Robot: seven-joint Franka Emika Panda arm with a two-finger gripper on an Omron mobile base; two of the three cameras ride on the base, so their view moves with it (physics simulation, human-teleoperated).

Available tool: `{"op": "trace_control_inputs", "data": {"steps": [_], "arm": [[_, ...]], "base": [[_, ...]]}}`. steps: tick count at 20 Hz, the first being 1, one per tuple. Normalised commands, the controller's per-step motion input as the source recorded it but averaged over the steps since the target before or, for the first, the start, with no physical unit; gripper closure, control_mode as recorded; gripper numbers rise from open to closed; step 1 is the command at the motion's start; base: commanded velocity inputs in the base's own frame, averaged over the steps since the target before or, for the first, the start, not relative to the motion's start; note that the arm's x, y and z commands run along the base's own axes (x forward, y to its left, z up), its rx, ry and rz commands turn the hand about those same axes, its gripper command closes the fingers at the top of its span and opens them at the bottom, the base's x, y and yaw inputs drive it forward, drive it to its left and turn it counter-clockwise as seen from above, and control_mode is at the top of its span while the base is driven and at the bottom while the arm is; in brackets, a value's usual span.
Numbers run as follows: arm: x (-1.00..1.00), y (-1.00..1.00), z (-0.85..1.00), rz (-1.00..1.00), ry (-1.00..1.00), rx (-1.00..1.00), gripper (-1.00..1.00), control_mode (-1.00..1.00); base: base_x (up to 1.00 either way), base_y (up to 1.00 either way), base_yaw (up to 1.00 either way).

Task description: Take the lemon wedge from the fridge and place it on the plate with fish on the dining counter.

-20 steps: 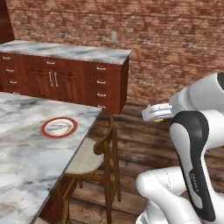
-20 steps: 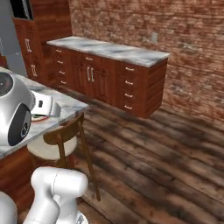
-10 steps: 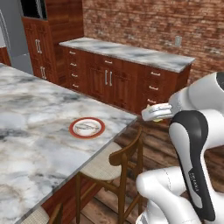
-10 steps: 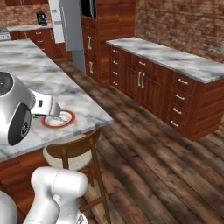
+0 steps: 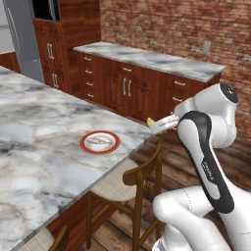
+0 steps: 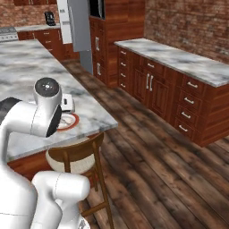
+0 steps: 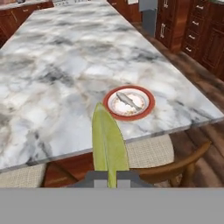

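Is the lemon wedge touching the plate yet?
Apart. The left base view shows the lemon wedge in the gripper off the counter edge, clear of the plate.

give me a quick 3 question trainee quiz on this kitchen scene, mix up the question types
1. True or false: the lemon wedge already lies on the plate.
2. What food is on the plate? A) fish B) bread C) egg
3. Fill in: the plate sits on the dining counter near the edge above a wooden ____.

Key
1. False: the gripper is shut on the wedge, off the counter's edge.
2. A, the fish.
3. stool.
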Motion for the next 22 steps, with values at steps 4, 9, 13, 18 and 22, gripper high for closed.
{"op": "trace_control_inputs", "data": {"steps": [4,9,13,18,22], "arm": [[1.00,0.54,-0.07,0.02,0.16,-0.09,1.00,-1.00],[1.00,0.95,0.00,-0.09,0.28,-0.18,1.00,-1.00],[0.87,0.69,-0.12,-0.16,0.31,-0.18,1.00,-1.00],[0.63,0.10,-0.60,0.00,0.06,-0.07,1.00,-1.00],[0.99,0.02,-0.74,-0.01,0.00,-0.07,1.00,-1.00]], "base": [[0.00,0.00,0.00],[0.00,0.00,0.00],[0.00,0.00,0.00],[0.00,0.00,0.00],[0.00,0.00,0.00]]}}
